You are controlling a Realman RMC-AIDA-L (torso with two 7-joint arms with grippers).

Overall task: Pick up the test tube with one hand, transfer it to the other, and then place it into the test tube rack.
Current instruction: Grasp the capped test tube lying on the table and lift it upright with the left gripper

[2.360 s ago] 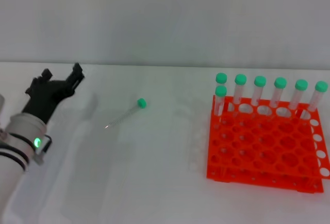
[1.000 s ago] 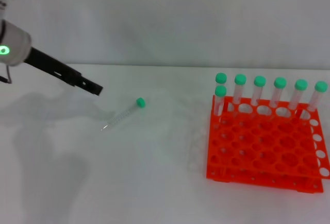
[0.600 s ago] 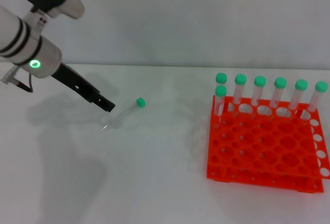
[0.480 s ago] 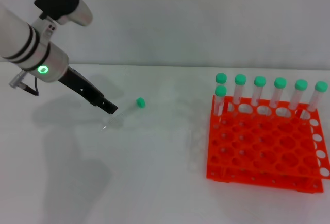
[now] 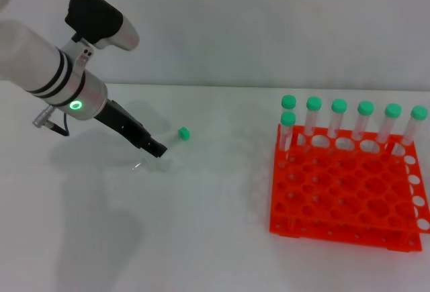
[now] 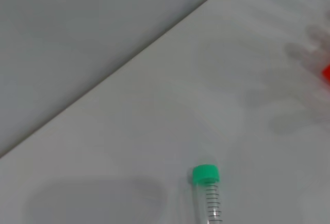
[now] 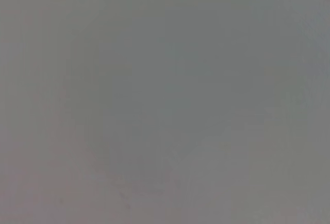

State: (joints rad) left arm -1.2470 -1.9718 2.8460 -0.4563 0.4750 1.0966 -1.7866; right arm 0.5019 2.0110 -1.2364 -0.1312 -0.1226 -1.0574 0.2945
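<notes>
The test tube [image 5: 179, 135], clear with a green cap, lies flat on the white table left of centre, cap toward the rack. My left gripper [image 5: 156, 148], black on a silver-white arm with a green light, reaches down at a slant, and its tip is above the middle of the tube's body. The left wrist view shows the tube [image 6: 208, 193] close below, with no fingers in the picture. The orange-red test tube rack [image 5: 346, 195] stands at the right. The right gripper is out of view, and its wrist view shows only plain grey.
Several green-capped tubes [image 5: 338, 119] stand upright in the rack's far row and left corner. A grey wall runs behind the table's far edge. A sliver of the rack [image 6: 326, 73] shows in the left wrist view.
My left arm has swung in from the left, and its gripper has come down and rightward to above the lying tube. The tube and the rack have not moved.
</notes>
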